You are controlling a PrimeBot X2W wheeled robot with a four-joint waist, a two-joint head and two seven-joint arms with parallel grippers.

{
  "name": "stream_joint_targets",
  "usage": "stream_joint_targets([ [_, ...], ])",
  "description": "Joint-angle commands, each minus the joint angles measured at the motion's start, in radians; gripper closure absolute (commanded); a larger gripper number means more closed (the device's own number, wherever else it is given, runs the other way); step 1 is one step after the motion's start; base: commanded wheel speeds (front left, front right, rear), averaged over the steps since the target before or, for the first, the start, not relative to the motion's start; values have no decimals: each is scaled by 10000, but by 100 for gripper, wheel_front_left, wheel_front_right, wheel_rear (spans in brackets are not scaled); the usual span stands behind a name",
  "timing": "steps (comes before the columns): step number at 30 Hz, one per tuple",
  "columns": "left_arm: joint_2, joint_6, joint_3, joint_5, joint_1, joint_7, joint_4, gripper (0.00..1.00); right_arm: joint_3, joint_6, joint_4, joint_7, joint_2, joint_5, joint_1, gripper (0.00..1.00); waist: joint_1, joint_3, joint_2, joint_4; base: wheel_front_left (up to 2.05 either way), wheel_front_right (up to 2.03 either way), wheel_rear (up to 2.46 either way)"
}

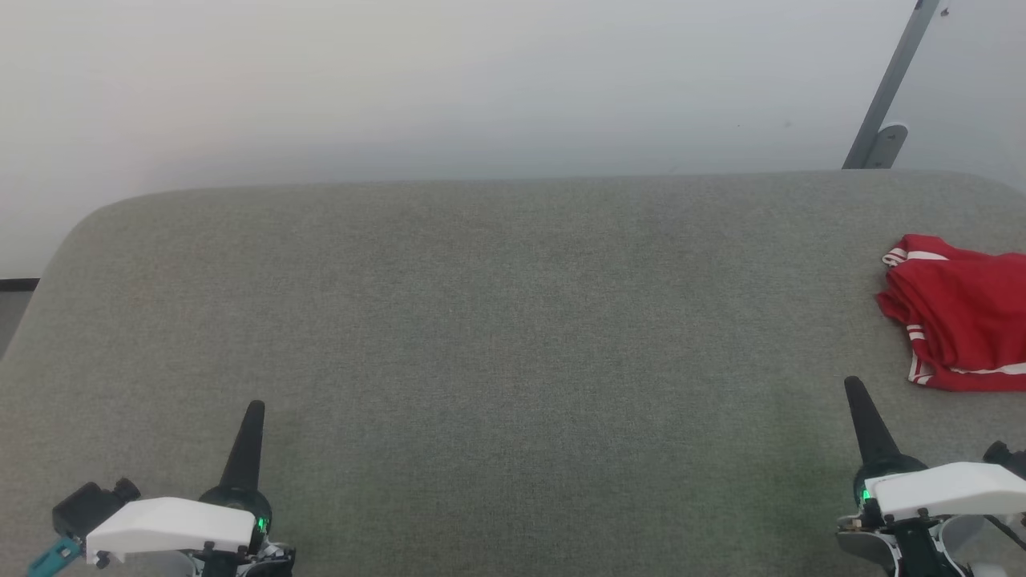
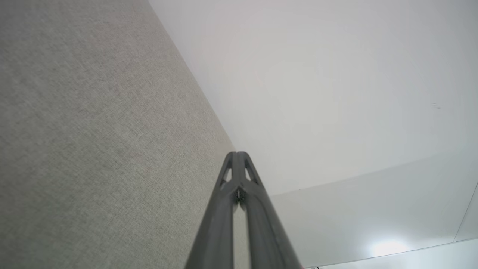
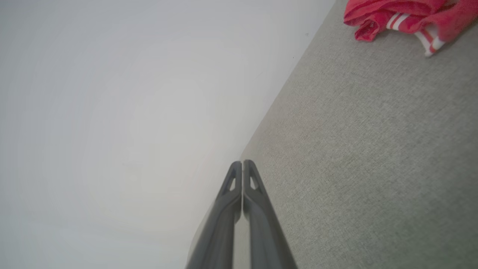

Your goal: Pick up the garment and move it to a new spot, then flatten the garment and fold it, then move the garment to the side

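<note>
The garment (image 1: 962, 324) lies bunched and folded over at the far right edge of the grey table, red with white-striped trim; part of it runs out of the head view. The right wrist view catches the garment (image 3: 403, 16) in its top right corner. My right gripper (image 1: 851, 385) is shut and empty, hovering near the table's front right, a short way in front and to the left of the cloth. My left gripper (image 1: 256, 406) is shut and empty at the front left, far from the cloth. Both wrist views show closed fingertips, the left gripper (image 2: 236, 153) and the right gripper (image 3: 242, 162).
The grey fabric-covered table (image 1: 481, 336) stretches across the head view with rounded back corners. A pale wall stands behind it. A grey metal bracket (image 1: 886, 112) leans on the wall at the back right.
</note>
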Motion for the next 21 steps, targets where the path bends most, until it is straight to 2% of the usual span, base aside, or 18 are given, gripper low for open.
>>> stream_joint_targets([
  [1, -6, -19, 60, -304, -203, 84, -103, 100, 22, 3, -135, 91, 6, 279, -190, 100, 0, 1, 0, -1, 0, 0, 0],
  [21, -300, -24, 139, -1650, -444, 554, -124, 100, 37, 3, -143, 467, 134, 1968, -301, 100, 0, 13, 0, -23, 0, 0, 0],
])
